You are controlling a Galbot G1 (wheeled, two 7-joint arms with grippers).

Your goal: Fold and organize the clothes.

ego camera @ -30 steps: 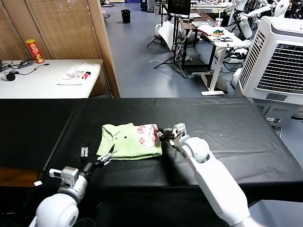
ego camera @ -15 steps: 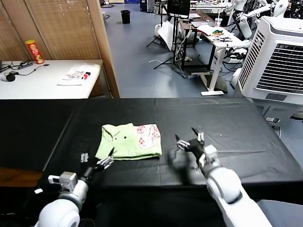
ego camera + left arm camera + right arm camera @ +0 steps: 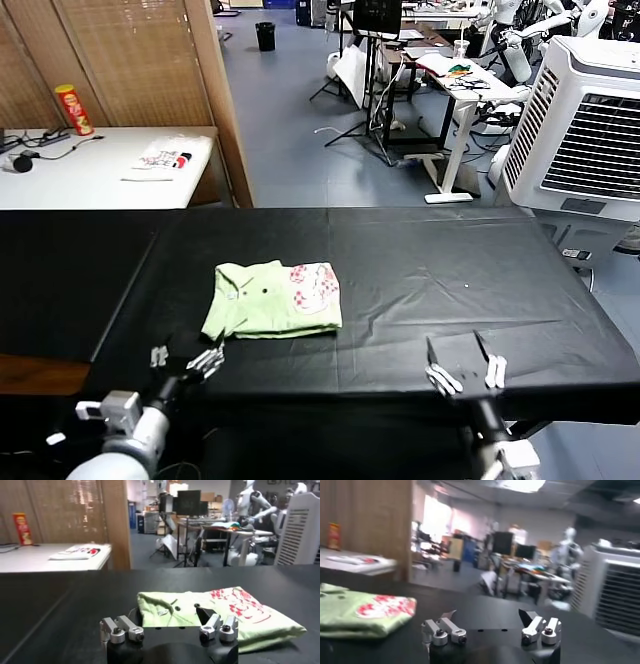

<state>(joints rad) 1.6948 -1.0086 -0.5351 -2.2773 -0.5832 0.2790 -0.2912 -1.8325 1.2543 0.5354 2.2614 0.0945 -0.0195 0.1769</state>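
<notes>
The right end effector (image 3: 462, 368) has let go of the shirt (image 3: 273, 299) and pulled back to the near edge of the table (image 3: 430, 260); a second ago it was at the shirt's printed end, and half a second ago it was already clear and retreating. Its fingers (image 3: 441, 629) now stand apart with nothing between them, the shirt well off to its left. The left end effector (image 3: 186, 360) has also drawn back toward the near edge, jaws apart and empty, with the shirt just ahead of it, as the left wrist view shows (image 3: 170, 630).

The shirt lies alone on the black cloth as a compact rectangle, print facing up at the end nearer the right end effector, collar toward the left one. Both arms backing away from a flat, squared bundle suggests the folding is done or nearly so; at most a tidy-up or repositioning seems left.
</notes>
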